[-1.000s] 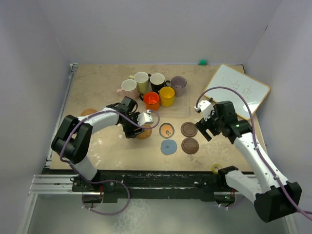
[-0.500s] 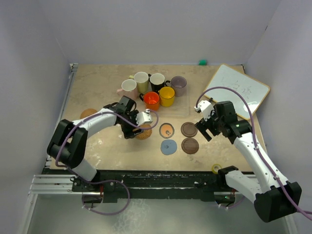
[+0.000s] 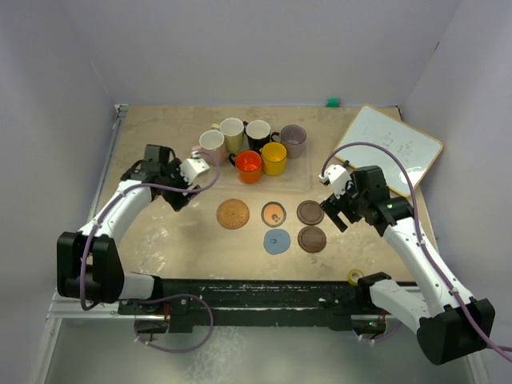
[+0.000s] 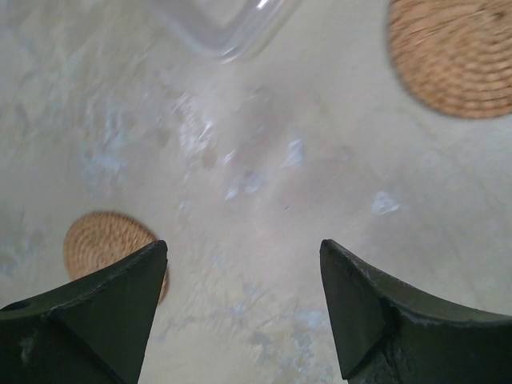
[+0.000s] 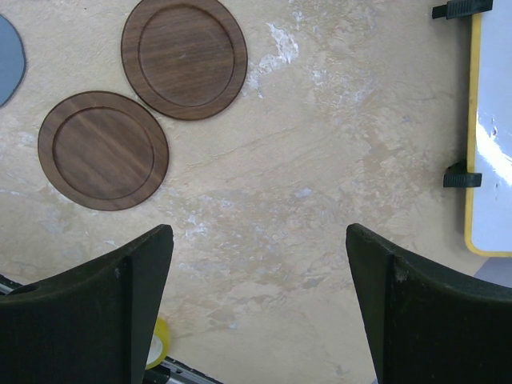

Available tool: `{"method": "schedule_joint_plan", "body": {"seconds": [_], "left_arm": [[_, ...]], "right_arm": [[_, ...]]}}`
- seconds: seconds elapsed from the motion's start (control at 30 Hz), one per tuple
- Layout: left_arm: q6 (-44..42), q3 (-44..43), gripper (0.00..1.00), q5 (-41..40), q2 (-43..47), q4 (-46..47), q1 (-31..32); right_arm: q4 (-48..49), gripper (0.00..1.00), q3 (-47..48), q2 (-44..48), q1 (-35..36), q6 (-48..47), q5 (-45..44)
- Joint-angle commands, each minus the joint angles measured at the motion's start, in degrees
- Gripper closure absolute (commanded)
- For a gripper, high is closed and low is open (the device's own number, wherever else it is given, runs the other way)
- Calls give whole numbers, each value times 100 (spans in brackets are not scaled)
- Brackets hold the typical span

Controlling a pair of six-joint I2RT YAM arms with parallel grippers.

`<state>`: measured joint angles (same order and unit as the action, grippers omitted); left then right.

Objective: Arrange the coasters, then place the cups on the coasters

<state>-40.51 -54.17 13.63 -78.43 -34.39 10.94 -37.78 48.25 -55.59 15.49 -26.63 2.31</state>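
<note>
The left fingers [image 3: 178,197] are hanging spread wide over the left side of the counter [image 3: 160,240], grasping nothing; in the left wrist view only the pale marbled surface is showing between the two dark tips. A woven orange-brown coaster [image 4: 102,246] is lying just beside one tip and is partly hidden by it. A second woven coaster [image 3: 233,214] is lying flat toward the middle of the counter. The grey-rimmed coaster with the orange centre [image 3: 274,214] and a dark brown coaster [image 3: 310,212] are lying in a row to its right. The blue-grey coaster [image 3: 277,241] and the other dark brown coaster [image 3: 312,238] are forming a nearer row. The right fingers [image 3: 331,214] are hovering released and holding nothing, just right of the two brown discs. The pink cup [image 3: 211,144], pale yellow-green cup [image 3: 232,134], black cup [image 3: 258,134], mauve-grey cup [image 3: 293,140], red-orange cup [image 3: 249,166] and yellow cup [image 3: 274,158] are standing clustered at the back, none of them on a coaster. A whiteboard [image 3: 388,148] is lying at the right edge, and a small yellow tape roll [image 3: 354,277] is sitting near the right arm's base.
</note>
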Motion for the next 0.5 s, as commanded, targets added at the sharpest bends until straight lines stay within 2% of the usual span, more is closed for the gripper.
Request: {"method": "schedule_joint_plan", "body": {"seconds": [0.0,0.23,0.47], "left_arm": [[229,-178,26,-11,137,130,-858],[470,-732,29,49,-741,476,-2248],[763,-1457,32,-82,-1875,771,-2644]], "right_arm": [[63,9,5,94,36,-79,-24],[50,9,-2,119,40,-93,24],[38,9,-3,134,42,-110,42]]}}
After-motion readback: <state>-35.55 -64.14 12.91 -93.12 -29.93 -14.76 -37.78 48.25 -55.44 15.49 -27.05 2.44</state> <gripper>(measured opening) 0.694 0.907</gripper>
